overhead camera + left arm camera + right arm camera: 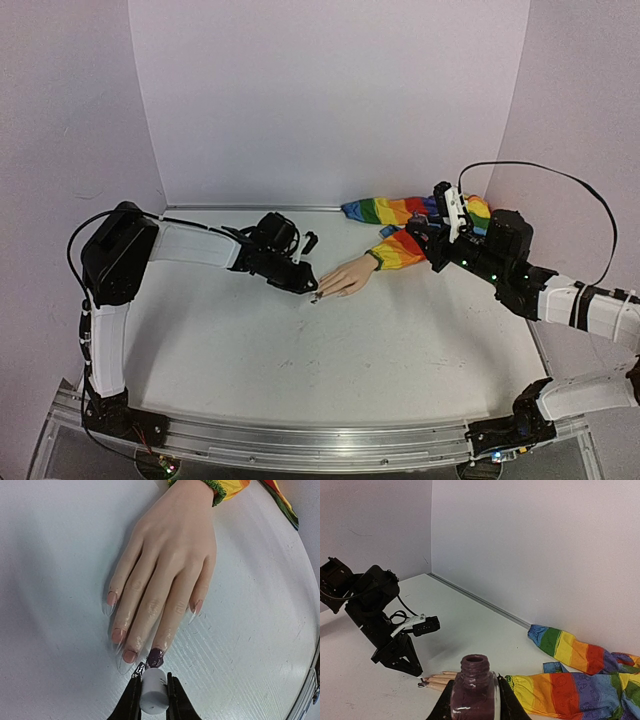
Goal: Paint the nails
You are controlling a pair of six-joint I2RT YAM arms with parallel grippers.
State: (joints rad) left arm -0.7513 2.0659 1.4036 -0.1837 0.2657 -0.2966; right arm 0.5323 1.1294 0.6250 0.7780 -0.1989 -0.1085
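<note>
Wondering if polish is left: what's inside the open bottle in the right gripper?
Purple polish shows through the bottle's glass and coats its neck. The right gripper covers its sides and the mouth is dark, so the level is hidden.

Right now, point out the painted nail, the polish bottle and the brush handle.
painted nail (155, 657), left wrist view, middle of the dark nail.
polish bottle (474, 695), right wrist view, glass body below the neck.
brush handle (153, 692), left wrist view, side of the white cap.

White links (195, 243), black joints (118, 255), black left gripper (310, 289), black cables (560, 175).
</note>
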